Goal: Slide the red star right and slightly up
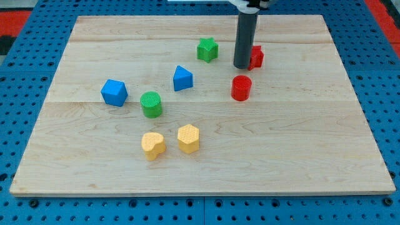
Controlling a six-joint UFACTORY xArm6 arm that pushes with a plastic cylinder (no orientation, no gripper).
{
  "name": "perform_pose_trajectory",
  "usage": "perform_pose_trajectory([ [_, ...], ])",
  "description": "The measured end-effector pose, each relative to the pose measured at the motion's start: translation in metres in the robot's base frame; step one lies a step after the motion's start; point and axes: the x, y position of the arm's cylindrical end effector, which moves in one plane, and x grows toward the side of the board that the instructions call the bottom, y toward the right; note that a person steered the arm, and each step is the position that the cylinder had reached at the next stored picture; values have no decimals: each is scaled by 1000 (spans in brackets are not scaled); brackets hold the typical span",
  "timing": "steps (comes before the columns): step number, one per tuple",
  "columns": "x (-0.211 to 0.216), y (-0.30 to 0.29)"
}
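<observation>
The red star (256,57) lies near the view's top, right of centre, partly hidden behind the dark rod. My tip (242,66) rests on the board against the star's left side. A red cylinder (241,87) stands just below the tip. A green star (207,49) lies to the tip's left.
A blue triangular block (182,78), a blue cube-like block (114,92) and a green cylinder (151,104) lie left of centre. A yellow heart (153,145) and a yellow hexagon (188,138) lie lower down. The wooden board (312,137) sits on a blue pegboard.
</observation>
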Motion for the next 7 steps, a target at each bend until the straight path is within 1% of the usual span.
perform_pose_trajectory([
  [3, -4, 40],
  [7, -6, 40],
])
